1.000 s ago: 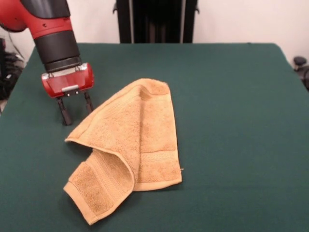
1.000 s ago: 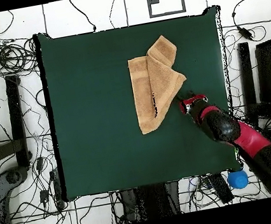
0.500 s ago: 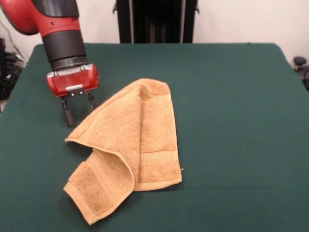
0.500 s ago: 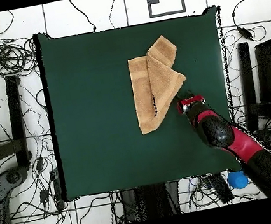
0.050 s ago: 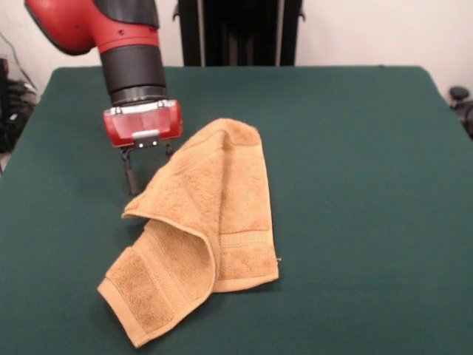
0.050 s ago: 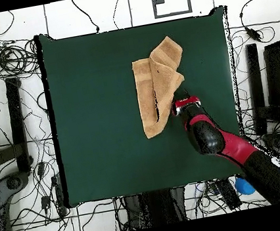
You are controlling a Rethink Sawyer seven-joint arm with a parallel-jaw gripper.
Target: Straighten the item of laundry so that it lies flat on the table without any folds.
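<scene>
Green worktop (image 5: pixel 355 148) carries the folded towel (image 5: pixel 222 200); pincer (image 5: pixel 148 168) open beside its lifted edge, likely grasping next, then dragging the flap outward.

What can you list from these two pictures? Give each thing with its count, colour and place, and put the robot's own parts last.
towel: one, orange-tan, folded over itself, on the table near the middle.
table: one, dark green cover, fills most of the front view.
cables: many, black, on the white floor around the table in the overhead view.
blue object: one, on the floor by the robot's side of the table, partly hidden.
arm: one, red and black, reaching down to the towel's edge.
gripper: one, red body with black jaws, open, at the towel's folded edge.
</scene>
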